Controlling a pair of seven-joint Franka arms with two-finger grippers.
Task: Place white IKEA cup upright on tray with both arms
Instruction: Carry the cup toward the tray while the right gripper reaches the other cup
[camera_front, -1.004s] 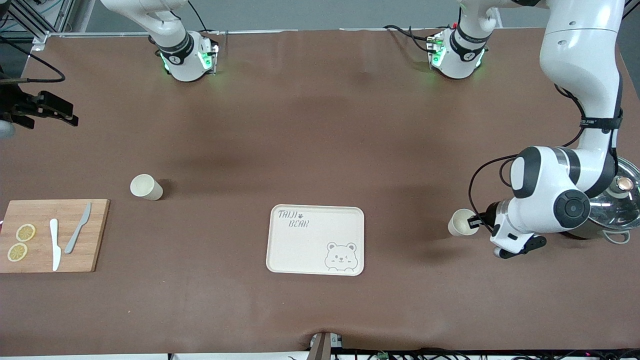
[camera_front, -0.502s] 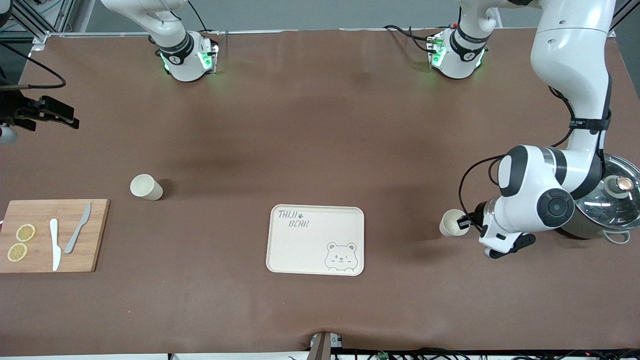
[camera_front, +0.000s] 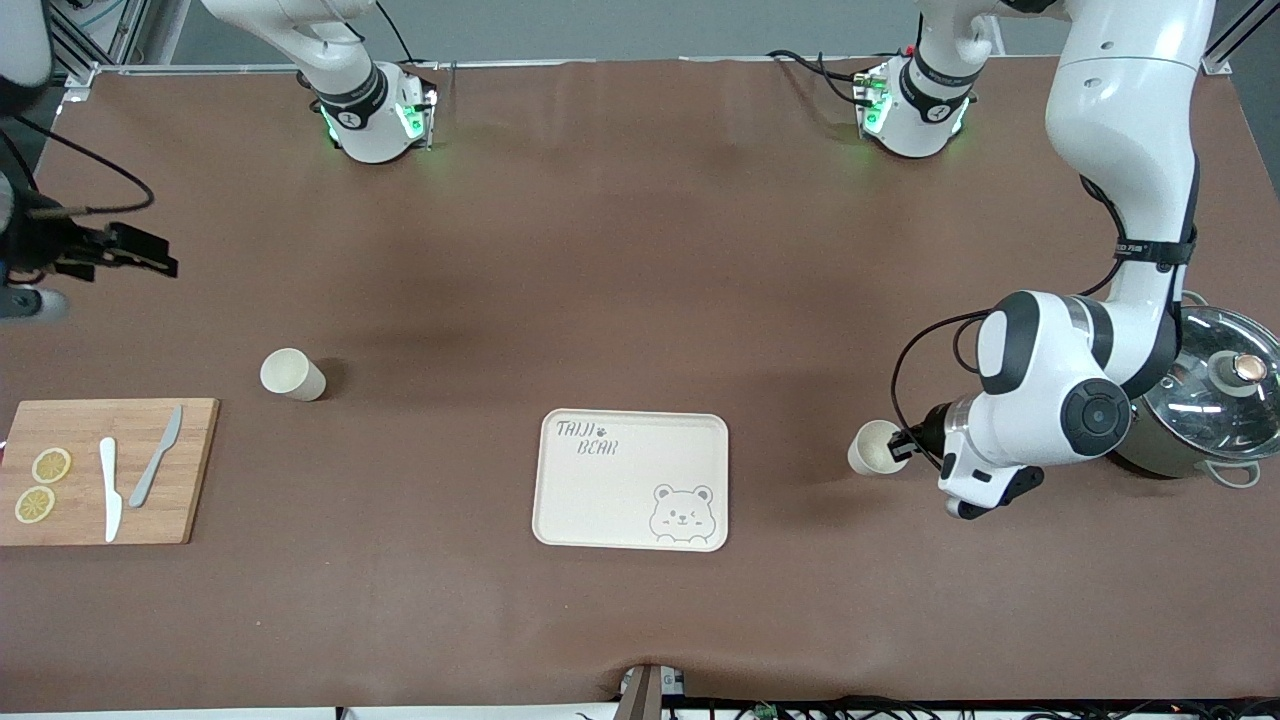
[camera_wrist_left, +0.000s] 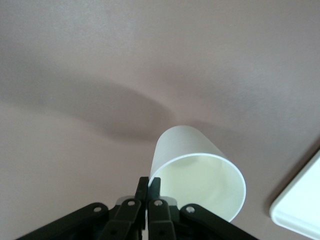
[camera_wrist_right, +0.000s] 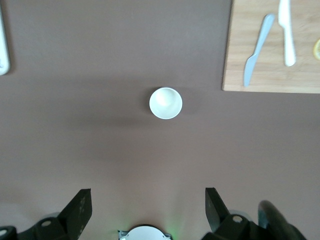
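A white cup (camera_front: 872, 447) hangs tilted in my left gripper (camera_front: 902, 446), over the table between the tray (camera_front: 600, 490) and a pot. In the left wrist view the left gripper (camera_wrist_left: 149, 181) is shut on the cup's (camera_wrist_left: 190, 165) rim, one finger inside and one outside, and the tray's corner (camera_wrist_left: 302, 212) shows nearby. A second white cup (camera_front: 292, 374) stands upright near the cutting board. My right gripper (camera_front: 140, 260) is open and empty above the right arm's end of the table. The right wrist view looks down on that cup (camera_wrist_right: 165, 103) past the gripper (camera_wrist_right: 146, 196).
A wooden cutting board (camera_front: 190, 470) with two lemon slices (camera_front: 42, 484), a white knife (camera_front: 109, 488) and a grey knife (camera_front: 155, 470) lies at the right arm's end. A steel pot with a glass lid (camera_front: 1215, 400) stands at the left arm's end, beside the left arm.
My left gripper has carried the cup away from the pot and toward the tray. My right gripper has come down a little over the table.
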